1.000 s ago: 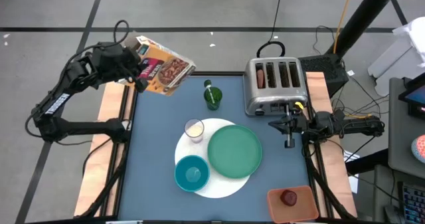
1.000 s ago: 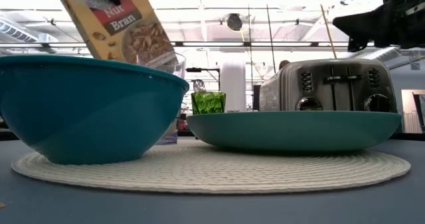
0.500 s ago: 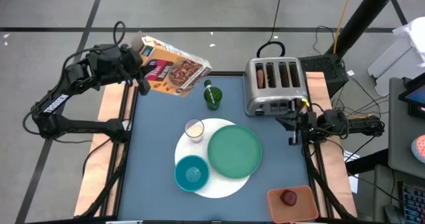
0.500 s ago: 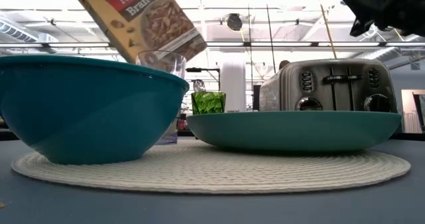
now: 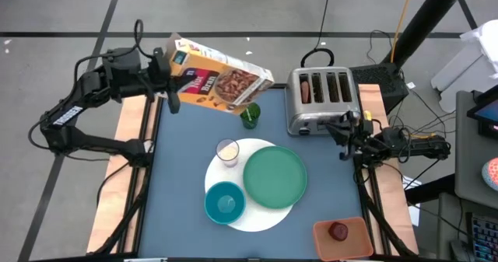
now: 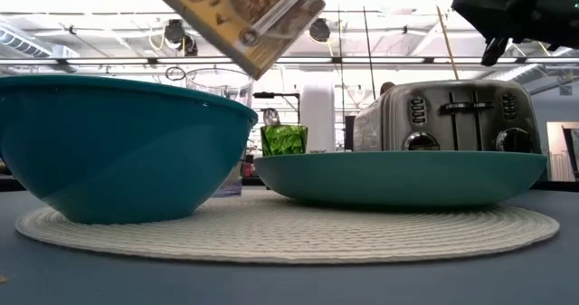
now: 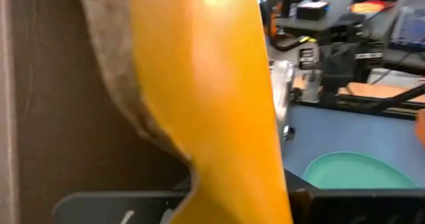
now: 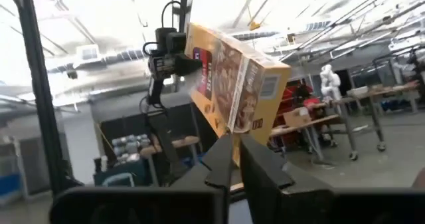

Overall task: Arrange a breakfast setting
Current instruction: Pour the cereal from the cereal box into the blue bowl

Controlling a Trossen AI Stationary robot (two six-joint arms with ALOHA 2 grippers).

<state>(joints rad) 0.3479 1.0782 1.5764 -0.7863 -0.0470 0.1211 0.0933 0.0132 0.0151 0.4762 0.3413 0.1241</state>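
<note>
Left claw (image 5: 166, 82) clamped on tilted cereal box (image 5: 222, 77) above green cup (image 5: 250, 118); right claw (image 5: 343, 140) nearly closed, empty, beside toaster (image 5: 321, 99).

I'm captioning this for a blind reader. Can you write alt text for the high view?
The left gripper holds a cereal box tilted in the air above the green cup. Below on the white mat sit a glass, teal bowl and green plate; the right gripper waits beside the toaster.

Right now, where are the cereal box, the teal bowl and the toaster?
cereal box (image 5: 222, 81), high view, middle of its printed front.
teal bowl (image 5: 225, 202), high view, its inside bottom.
toaster (image 5: 320, 99), high view, top, between the slots.
</note>
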